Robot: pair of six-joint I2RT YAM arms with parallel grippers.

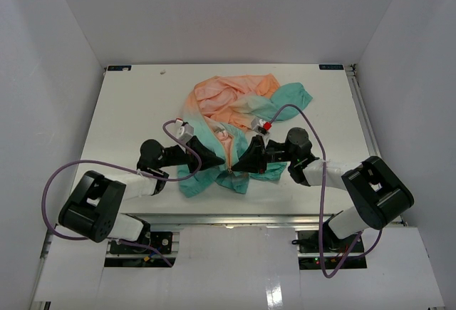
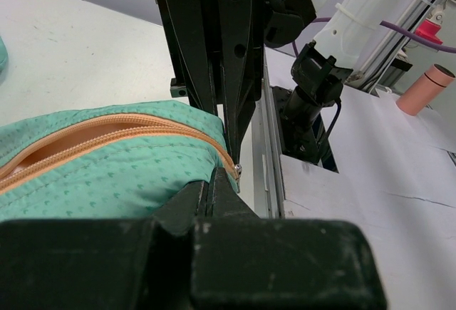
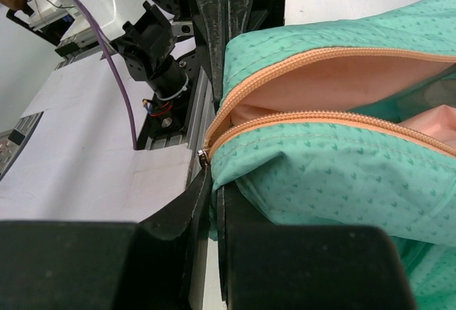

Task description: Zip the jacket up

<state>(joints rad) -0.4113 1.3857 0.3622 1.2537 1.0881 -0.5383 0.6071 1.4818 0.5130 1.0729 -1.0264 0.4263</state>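
Observation:
The jacket (image 1: 235,110) lies crumpled mid-table, peach-orange at the far end and teal at the near end. Its orange zipper shows open in the left wrist view (image 2: 121,135) and the right wrist view (image 3: 320,121), with the small metal end (image 3: 203,157) at the hem. My left gripper (image 1: 219,161) is shut on the teal hem (image 2: 142,182) left of the zipper. My right gripper (image 1: 239,165) is shut on the teal hem (image 3: 299,174) right of the zipper. The two grippers face each other, tips almost touching, at the jacket's near edge.
The white table (image 1: 128,110) has its near edge just in front of the grippers. Purple cables (image 1: 85,164) loop from both arms. White walls enclose the table on three sides. A small white scrap (image 1: 163,72) lies at the far left.

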